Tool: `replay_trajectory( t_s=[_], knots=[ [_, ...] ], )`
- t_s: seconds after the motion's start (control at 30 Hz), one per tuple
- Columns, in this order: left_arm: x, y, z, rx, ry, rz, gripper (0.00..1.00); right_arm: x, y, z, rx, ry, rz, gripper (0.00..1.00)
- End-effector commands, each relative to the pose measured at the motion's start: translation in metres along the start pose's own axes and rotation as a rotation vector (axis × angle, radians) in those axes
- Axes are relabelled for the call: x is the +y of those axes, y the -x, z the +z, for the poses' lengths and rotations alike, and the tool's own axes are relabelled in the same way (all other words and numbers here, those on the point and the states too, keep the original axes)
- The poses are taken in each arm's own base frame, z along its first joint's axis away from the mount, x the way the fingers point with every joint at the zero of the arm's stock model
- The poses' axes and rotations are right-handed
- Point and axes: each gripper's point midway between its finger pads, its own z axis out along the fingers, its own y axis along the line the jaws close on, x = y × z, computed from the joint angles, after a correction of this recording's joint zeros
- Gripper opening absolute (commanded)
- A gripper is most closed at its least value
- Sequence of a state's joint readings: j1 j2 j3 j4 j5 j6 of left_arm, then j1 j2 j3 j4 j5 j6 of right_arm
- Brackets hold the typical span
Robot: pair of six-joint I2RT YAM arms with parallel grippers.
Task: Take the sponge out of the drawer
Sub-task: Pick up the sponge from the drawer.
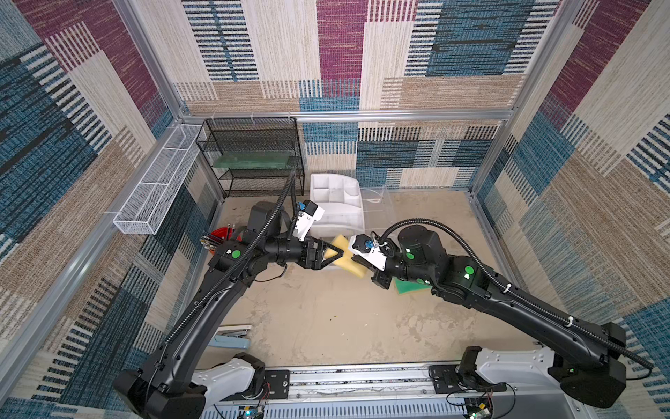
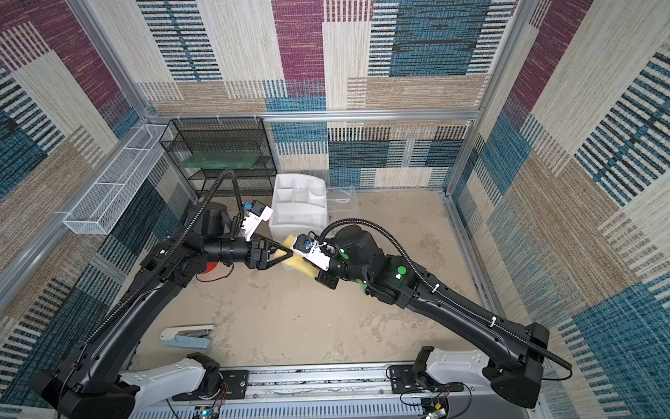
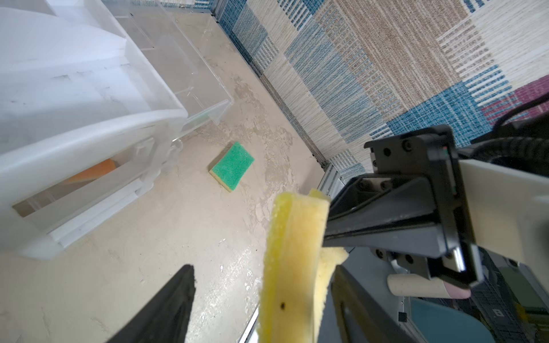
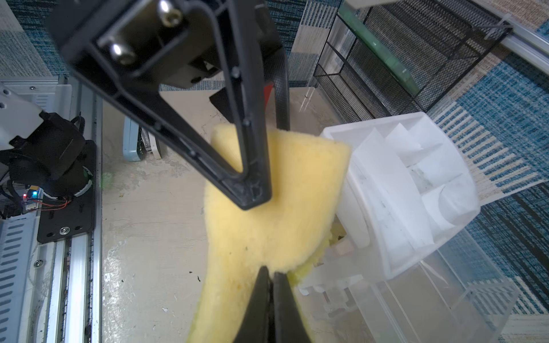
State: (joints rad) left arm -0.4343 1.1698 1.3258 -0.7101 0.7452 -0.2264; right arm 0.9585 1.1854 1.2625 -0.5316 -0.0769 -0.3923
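Note:
The yellow sponge (image 1: 343,242) (image 2: 290,242) (image 3: 294,252) (image 4: 282,213) hangs bent in the air just in front of the white drawer chest (image 1: 337,214) (image 2: 297,214) (image 3: 89,133) (image 4: 401,193). My right gripper (image 1: 358,259) (image 4: 271,271) is shut on one edge of the sponge. My left gripper (image 1: 335,259) (image 2: 284,259) (image 3: 263,267) stands open astride the sponge's other end. One of its fingers (image 4: 246,190) lies against the sponge's face, and a gap shows on the other side.
A green-topped sponge (image 3: 231,164) (image 1: 409,286) lies on the floor by the right arm. A clear box (image 3: 184,74) (image 1: 377,203) sits beside the chest. A black wire rack (image 1: 253,156) and white mesh basket (image 1: 159,181) stand at back left, a stapler (image 2: 188,337) at front left.

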Motion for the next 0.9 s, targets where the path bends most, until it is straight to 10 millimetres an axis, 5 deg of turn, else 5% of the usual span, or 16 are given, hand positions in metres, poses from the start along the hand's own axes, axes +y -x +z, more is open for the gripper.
replay_trajectory(
  t_s=[0.0,0.3,0.4,0.43,0.53,0.63,0.87],
  knots=[
    [-0.014,0.003,0.000,-0.008,-0.081,0.056,0.60,0.007,0.006,-0.002,-0.031,0.040,-0.017,0.07],
    [-0.010,0.003,0.002,-0.002,-0.071,0.039,0.16,0.006,0.007,0.004,-0.013,0.035,-0.019,0.07],
    [-0.007,0.003,0.001,-0.008,-0.047,0.035,0.00,-0.010,0.017,-0.002,-0.050,-0.053,0.012,0.32],
    [-0.005,0.004,0.001,-0.011,-0.035,0.034,0.00,-0.018,0.021,-0.007,-0.070,-0.095,0.030,0.51],
    [0.000,0.006,-0.002,-0.035,0.015,0.040,0.00,-0.048,0.027,-0.021,-0.146,-0.243,0.141,0.71],
    [0.005,0.010,-0.008,-0.078,0.068,0.049,0.00,-0.069,0.025,-0.028,-0.223,-0.294,0.279,0.80],
    [0.024,0.020,-0.025,-0.230,0.206,-0.016,0.00,-0.131,0.010,-0.075,-0.395,-0.471,0.594,0.83]
  ],
)
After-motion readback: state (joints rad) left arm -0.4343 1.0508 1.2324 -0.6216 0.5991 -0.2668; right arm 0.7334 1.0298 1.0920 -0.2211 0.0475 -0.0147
